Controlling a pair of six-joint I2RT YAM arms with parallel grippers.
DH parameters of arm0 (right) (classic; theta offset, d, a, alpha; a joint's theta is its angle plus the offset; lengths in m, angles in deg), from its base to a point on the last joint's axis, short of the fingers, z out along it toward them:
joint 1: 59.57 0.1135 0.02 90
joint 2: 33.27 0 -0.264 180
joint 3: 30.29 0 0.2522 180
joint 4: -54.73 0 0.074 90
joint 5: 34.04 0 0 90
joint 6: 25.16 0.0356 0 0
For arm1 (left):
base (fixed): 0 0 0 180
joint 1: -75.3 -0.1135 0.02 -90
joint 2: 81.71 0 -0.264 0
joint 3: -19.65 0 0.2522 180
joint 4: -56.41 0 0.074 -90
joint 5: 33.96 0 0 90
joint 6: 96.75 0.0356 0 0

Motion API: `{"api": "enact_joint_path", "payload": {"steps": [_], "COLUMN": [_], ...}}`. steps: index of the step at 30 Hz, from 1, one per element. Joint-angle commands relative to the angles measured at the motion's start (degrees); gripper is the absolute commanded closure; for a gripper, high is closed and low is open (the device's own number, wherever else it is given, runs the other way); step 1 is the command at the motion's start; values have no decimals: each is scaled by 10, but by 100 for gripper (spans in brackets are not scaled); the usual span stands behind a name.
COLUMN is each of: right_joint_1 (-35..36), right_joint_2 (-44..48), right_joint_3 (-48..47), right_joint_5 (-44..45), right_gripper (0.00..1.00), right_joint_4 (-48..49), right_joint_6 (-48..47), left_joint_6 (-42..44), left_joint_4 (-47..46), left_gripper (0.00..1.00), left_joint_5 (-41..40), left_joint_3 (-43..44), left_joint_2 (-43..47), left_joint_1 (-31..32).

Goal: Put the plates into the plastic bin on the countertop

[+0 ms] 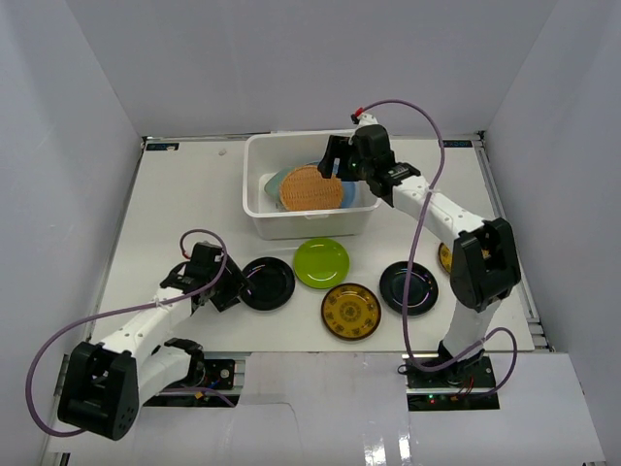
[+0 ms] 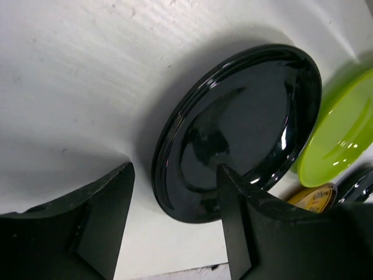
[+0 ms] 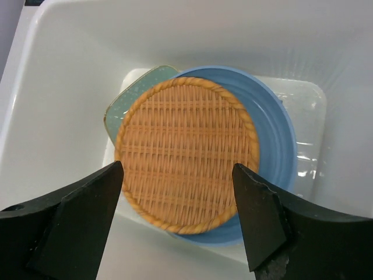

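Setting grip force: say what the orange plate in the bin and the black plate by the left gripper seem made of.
Orange plate: looks woven wicker or rattan, matte; crossing strands, braided rim. Black plate: glossy glazed ceramic or plastic, unclear which; sharp reflections.

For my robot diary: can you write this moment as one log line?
left gripper: open at black plate | right gripper: open above plastic bin | binned: orange woven plate atop blue plate | outside: lime green plate

Pale grey walls [image 1: 291, 58]; small dark mark [image 1: 163, 147], perhaps sticker, far-left corner
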Motion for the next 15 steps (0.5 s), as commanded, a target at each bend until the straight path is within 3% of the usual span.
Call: {"api": "enact_joint_path", "payload": {"steps": [1, 6, 7, 10, 11, 13, 15], "right_joint_1": [-1, 19, 36, 77, 87, 105, 105], "right_joint_2": [86, 233, 274, 337, 350, 385, 407], "right_joint_3": [30, 187, 218, 338, 391, 468, 509], "right_joint_5": [13, -10, -11, -9, -3, 18, 33], "right_gripper": [18, 26, 28, 32, 32, 35, 38], "right_joint_4": [15, 71, 82, 107, 111, 117, 138], "right_joint_6": [-23, -17, -17, -3, 1, 21, 47], "left_joint_6": [-1, 16, 17, 18, 18, 21, 33], "left_joint_4": [-61, -84, -87, -97, -101, -104, -105], "left_gripper": [32, 44, 53, 66, 79, 96, 100], "left_joint_5": [1, -21, -27, -35, -37, -39, -39], "left_joint_3": [-9, -12, -14, -26, -30, -40, -52], "left_joint_2": [-26, -57, -65, -64, -61, -42, -23], "left_joint_1": [0, 0, 0, 0, 0, 0, 0]}}
